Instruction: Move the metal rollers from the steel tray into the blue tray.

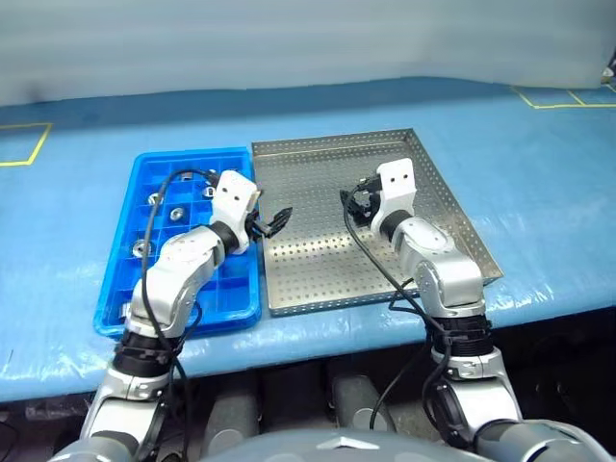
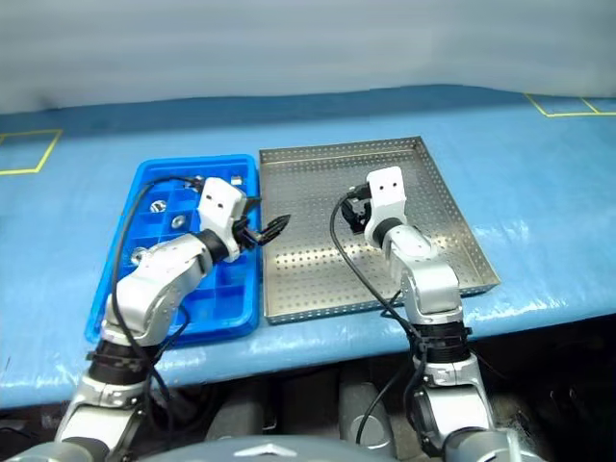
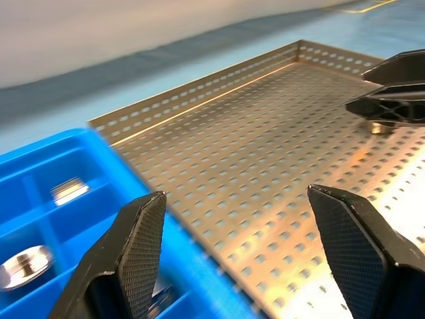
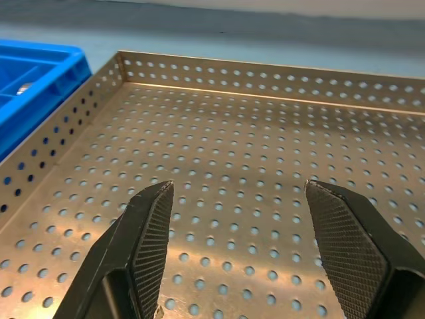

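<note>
Both grippers released, empty: left gripper (image 1: pixel 274 221) at edge of perforated square steel tray (image 1: pixel 318 279), right gripper (image 1: pixel 358 202) over it. Shiny metal rollers (image 3: pixel 25 264) noted in blue compartmented plastic tray (image 1: pixel 135 308) by left wrist view.

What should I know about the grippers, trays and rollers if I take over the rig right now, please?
Left gripper: open, empty, over the border between the blue tray and the steel tray.
Right gripper: open, empty, over the steel tray.
Done: several metal rollers lie in blue tray compartments.
Left: one roller seems to remain on the steel tray, beneath the right gripper; move it over.
</note>
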`<act>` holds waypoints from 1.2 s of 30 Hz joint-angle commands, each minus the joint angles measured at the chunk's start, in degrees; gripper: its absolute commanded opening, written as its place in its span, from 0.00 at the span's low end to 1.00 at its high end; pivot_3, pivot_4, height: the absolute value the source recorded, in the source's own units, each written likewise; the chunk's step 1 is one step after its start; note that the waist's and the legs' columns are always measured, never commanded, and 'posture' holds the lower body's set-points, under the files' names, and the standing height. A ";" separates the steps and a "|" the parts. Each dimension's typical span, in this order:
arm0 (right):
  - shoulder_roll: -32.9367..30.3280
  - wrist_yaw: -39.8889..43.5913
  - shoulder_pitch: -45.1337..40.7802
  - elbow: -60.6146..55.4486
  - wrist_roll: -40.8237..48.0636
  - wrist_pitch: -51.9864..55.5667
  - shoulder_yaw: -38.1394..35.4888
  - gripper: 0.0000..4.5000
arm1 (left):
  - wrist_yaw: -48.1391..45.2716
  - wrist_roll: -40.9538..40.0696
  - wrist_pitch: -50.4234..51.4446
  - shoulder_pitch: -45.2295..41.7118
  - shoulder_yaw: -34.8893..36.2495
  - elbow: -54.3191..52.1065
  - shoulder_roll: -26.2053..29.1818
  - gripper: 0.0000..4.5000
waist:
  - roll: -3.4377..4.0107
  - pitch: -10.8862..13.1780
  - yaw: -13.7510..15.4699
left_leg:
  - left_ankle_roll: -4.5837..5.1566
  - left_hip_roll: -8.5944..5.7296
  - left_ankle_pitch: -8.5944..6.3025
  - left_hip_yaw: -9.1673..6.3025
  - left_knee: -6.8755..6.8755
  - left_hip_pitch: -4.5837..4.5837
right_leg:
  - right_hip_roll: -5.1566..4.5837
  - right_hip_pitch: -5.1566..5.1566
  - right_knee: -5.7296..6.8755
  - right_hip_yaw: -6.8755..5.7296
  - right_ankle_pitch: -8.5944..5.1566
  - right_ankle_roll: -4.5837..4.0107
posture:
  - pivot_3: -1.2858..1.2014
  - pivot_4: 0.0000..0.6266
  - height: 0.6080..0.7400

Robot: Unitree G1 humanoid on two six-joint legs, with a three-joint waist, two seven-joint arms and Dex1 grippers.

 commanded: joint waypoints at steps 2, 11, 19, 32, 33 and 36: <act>1.71 -2.33 0.07 4.76 -0.52 -4.79 -1.53 0.74 | -2.25 2.08 -3.31 -3.92 -2.31 4.50 -0.77 0.83 | 0.01 0.00 -1.10 | 0.01 0.00 0.00 0.00 0.01 0.00 | 0.01 0.01 0.01 0.02 -0.01 -0.01 | 0.41 0.24 1.00; 2.90 -7.37 -3.24 11.46 -2.40 -11.27 -3.31 0.74 | -5.33 3.28 -5.24 -6.11 -2.81 7.68 -1.20 0.83 | 0.01 0.00 -4.07 | 0.03 -0.08 0.00 0.08 0.05 -0.04 | -0.03 -0.01 -0.05 0.23 0.27 0.49 | 0.41 0.24 1.00; 3.05 -6.89 -9.98 24.24 -2.24 -15.65 -3.97 0.74 | -5.79 4.22 -5.11 -5.22 -3.19 7.33 -1.56 0.83 | 0.01 0.00 -6.11 | 0.04 -0.08 0.01 0.06 0.08 -0.03 | -0.02 0.01 -0.05 0.32 0.30 0.55 | 0.41 0.24 1.00; 3.37 -10.57 -19.34 50.35 -4.84 -25.88 -4.98 0.61 | -3.86 3.98 -1.62 -2.14 -1.65 2.28 -0.94 0.83 | 0.02 0.00 -6.60 | 0.08 -0.09 0.02 0.06 0.07 0.05 | -0.02 0.02 -0.04 0.49 0.37 0.64 | 0.42 0.24 1.00; 3.43 -10.57 -19.38 50.20 -4.77 -26.50 -5.03 0.54 | -3.76 3.98 -1.43 -1.97 -1.45 2.03 -0.88 0.83 | 0.02 0.00 -6.54 | 0.08 -0.09 0.02 0.05 0.08 0.05 | -0.02 0.03 -0.04 0.48 0.37 0.64 | 0.42 0.24 1.00; 3.65 -9.53 -18.67 48.18 -3.57 -26.60 -5.61 0.39 | -3.94 3.76 -1.05 -0.71 -1.00 0.71 -0.45 0.83 | 0.02 0.00 -6.38 | 0.08 -0.09 0.02 0.05 0.08 0.04 | -0.02 0.03 -0.04 0.49 0.37 0.65 | 0.42 0.24 1.00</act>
